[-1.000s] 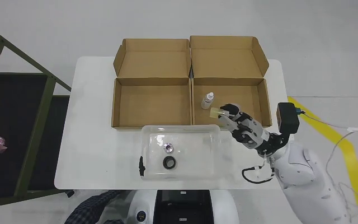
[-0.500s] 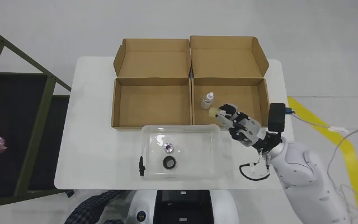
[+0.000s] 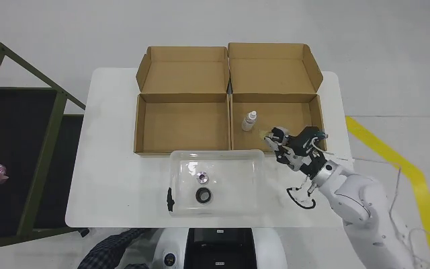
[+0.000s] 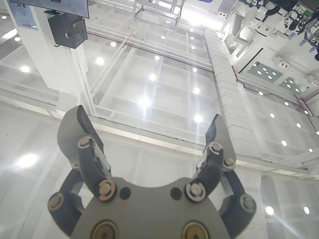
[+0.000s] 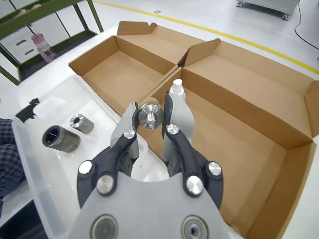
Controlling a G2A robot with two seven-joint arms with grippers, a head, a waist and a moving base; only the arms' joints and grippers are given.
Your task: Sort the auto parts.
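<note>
Two open brown cardboard boxes (image 3: 181, 126) were set side by side at upper centre; a clear plastic tray (image 3: 248, 202) was placed just below them.

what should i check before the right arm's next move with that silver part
1. Grip: right tool shut on the silver part: ok.
2. Drop spot: the part hangs over the right box, near its front wall: ok.
3. Clearance to the upright white bottle close beside the tool: cannot tell.
4. Height of the part above the box floor: cannot tell.
5. Left tool open, aimed upward, holding nothing: ok.
</note>
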